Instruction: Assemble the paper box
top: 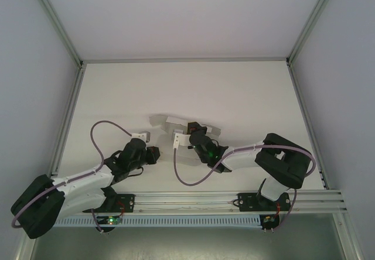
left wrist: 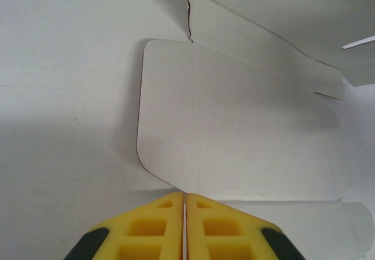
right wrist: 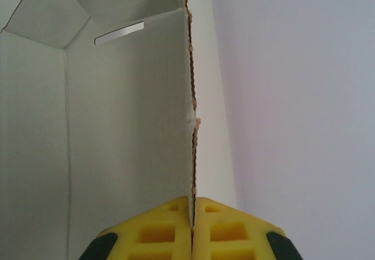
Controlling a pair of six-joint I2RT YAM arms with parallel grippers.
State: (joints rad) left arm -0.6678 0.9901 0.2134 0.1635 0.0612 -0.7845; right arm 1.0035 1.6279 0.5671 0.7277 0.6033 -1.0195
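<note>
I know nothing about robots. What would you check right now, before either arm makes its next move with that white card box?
1. Right fingers shut on the paper box's upright edge: ok.
2. Left fingers truly gripping card: cannot tell; they are shut, tips at a flap's corner.
3. Box fully folded: not ok; that flap lies unfolded.
4. Gripped edge clean: not ok; it looks ragged.
5. Slot in sight: ok.

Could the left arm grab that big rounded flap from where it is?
Probably yes: the left claw sits right at the edge of the flap, nothing between them, though it's shut and would have to open first. The right claw pinches another edge of the box.
</note>
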